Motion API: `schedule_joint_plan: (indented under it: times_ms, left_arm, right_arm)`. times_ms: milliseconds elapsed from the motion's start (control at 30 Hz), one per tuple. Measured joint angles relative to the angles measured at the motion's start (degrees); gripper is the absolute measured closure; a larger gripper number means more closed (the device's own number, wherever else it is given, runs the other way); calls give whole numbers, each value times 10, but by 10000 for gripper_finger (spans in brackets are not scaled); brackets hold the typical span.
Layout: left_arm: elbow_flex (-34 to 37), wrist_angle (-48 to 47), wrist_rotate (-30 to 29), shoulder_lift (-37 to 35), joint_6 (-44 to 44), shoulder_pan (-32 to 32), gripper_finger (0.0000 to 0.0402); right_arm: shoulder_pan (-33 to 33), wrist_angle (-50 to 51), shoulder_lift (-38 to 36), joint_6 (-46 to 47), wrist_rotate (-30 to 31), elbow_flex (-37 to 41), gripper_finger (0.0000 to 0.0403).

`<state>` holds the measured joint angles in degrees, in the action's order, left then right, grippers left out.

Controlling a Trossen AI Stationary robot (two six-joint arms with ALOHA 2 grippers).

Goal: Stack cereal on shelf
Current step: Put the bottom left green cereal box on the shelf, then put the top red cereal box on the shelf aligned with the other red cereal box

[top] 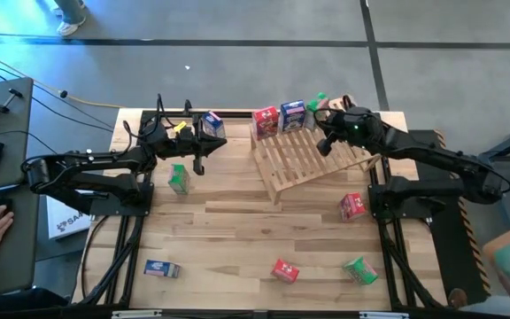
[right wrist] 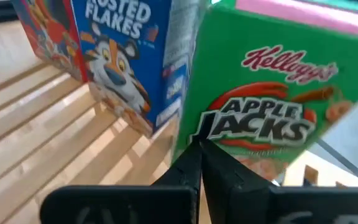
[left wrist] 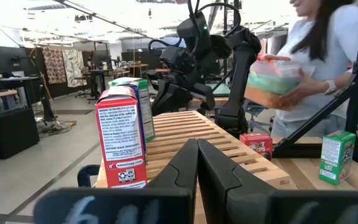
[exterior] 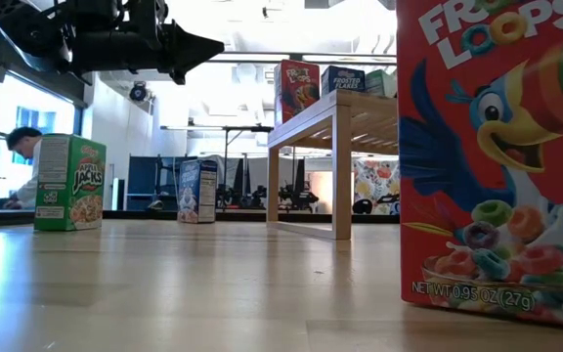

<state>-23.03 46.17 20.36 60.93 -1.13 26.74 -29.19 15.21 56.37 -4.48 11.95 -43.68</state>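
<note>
The shelf (top: 312, 158), a tilted slatted wooden rack, stands at the table's far right. On its high far edge stand a red cereal box (top: 266, 121), a blue one (top: 293, 115) and a green one (top: 318, 105). My right gripper (right wrist: 199, 152) is shut, with its tips right at the green Apple Jacks box (right wrist: 260, 118), beside the blue Frosted Flakes box (right wrist: 126, 56). My left gripper (left wrist: 197, 149) is shut and hovers above the table's far left (top: 222, 142), pointing toward the shelf (left wrist: 197, 134). It holds nothing. My right gripper's shut fingertips stand at the lower front (right wrist: 219, 140) of the green box, coming slantwise down over the slats from the shelf's near side. I cannot tell whether they touch it. The box stands upright on the shelf.
Loose boxes sit on the table: blue (top: 212, 125) and green (top: 178, 178) under the left arm, red (top: 353, 206) at the right, and blue (top: 162, 268), red (top: 284, 270) and green (top: 359, 270) near the front. A person holding a container (left wrist: 278, 81) stands beyond the right side.
</note>
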Motion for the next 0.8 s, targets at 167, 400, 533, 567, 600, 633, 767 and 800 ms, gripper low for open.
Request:
schedule_joint_plan:
  times_ms: [167, 400, 533, 567, 600, 633, 767, 800]
  left_arm:
    - [0, 0, 0, 0, 0, 0, 401]
    - [0, -1, 0, 0, 0, 0, 401]
    - [0, -1, 0, 0, 0, 0, 401]
    - [0, -1, 0, 0, 0, 0, 401]
    - [0, -1, 0, 0, 0, 0, 401]
    - [0, -1, 0, 0, 0, 0, 401]
    - [0, 0, 0, 0, 0, 0, 401]
    - [0, 0, 0, 0, -1, 0, 401]
  right_arm:
    - [0, -8, 7, 0, -6, 0, 403]
    - [3, 21, 2, 10, -27, -11, 401]
    - [33, 102, 1, 40, -29, -49, 382]
    - [45, 130, 1, 53, -28, -59, 373]
    - [60, 164, 1, 69, -23, -70, 362]
    - [77, 197, 1, 89, -14, -81, 348]
    - [163, 331, 1, 196, 19, -115, 279]
    - [187, 358, 1, 232, 27, -124, 260]
